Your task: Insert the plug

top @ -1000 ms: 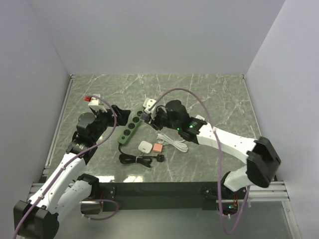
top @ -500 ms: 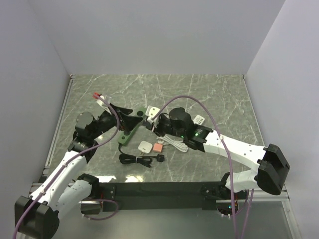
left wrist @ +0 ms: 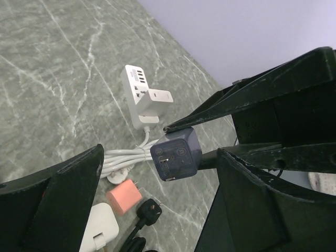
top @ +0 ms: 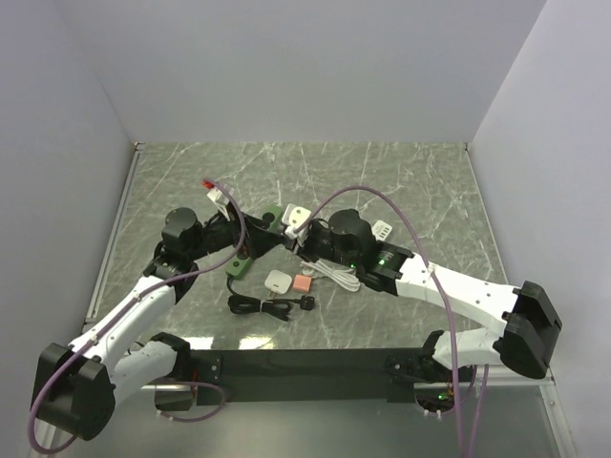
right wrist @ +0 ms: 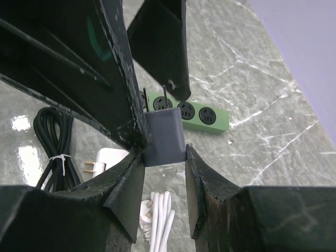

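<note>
My right gripper point(right wrist: 164, 152) is shut on a dark blue-grey plug point(right wrist: 164, 137), prongs pointing away towards the green power strip point(right wrist: 205, 116). In the left wrist view the plug point(left wrist: 176, 154) hangs above the table, pinched by the right gripper's black fingers point(left wrist: 262, 94). My left gripper point(left wrist: 160, 155) is open, its fingers to either side of the plug and apart from it. From above, the left gripper point(top: 254, 229) and right gripper point(top: 292, 235) meet over the strip point(top: 237, 264), which is mostly hidden.
A white multi-socket adapter point(left wrist: 139, 94) lies to the right. Below the plug lie a white coiled cable point(left wrist: 126, 160), a pink charger point(left wrist: 124, 195), a white charger point(left wrist: 100, 228) and a black plug with cable point(left wrist: 148, 209). Another white adapter point(top: 382, 231) sits to the right.
My left arm has swung right, bringing its open gripper around the plug. The right gripper has shifted slightly, still holding the plug.
</note>
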